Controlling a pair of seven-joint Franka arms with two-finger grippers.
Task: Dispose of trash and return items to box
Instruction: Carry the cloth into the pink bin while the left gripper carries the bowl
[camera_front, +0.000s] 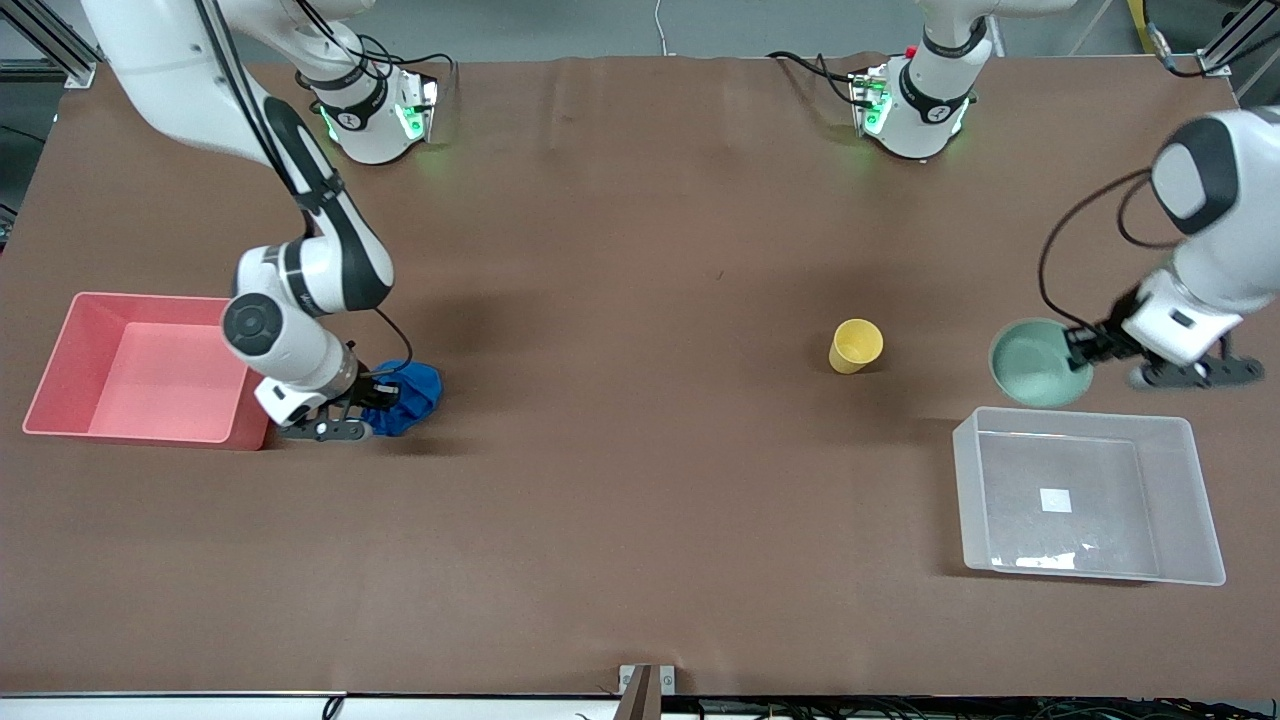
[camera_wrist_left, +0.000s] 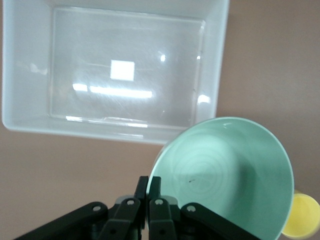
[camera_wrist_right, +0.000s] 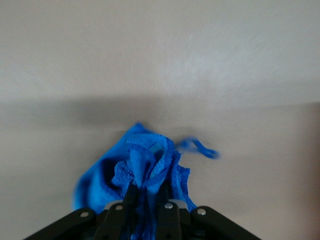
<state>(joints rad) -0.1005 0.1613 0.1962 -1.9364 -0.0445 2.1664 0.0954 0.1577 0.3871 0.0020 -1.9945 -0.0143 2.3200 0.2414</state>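
My left gripper (camera_front: 1082, 350) is shut on the rim of the mint-green bowl (camera_front: 1035, 363) and holds it tilted in the air, beside the clear plastic box (camera_front: 1085, 500). In the left wrist view the fingers (camera_wrist_left: 148, 188) pinch the bowl's (camera_wrist_left: 230, 175) edge, with the box (camera_wrist_left: 112, 70) and its white label below. The yellow cup (camera_front: 856, 346) stands on the table toward the middle; it also shows in the left wrist view (camera_wrist_left: 301, 216). My right gripper (camera_front: 385, 393) is shut on the blue cloth wad (camera_front: 408, 396), low beside the pink bin. The right wrist view shows the cloth (camera_wrist_right: 142, 172) between the fingers.
A pink bin (camera_front: 140, 365) stands at the right arm's end of the table, right beside my right gripper. Brown table cover (camera_front: 620, 450) spreads between the two bins. Both arm bases stand along the table's back edge.
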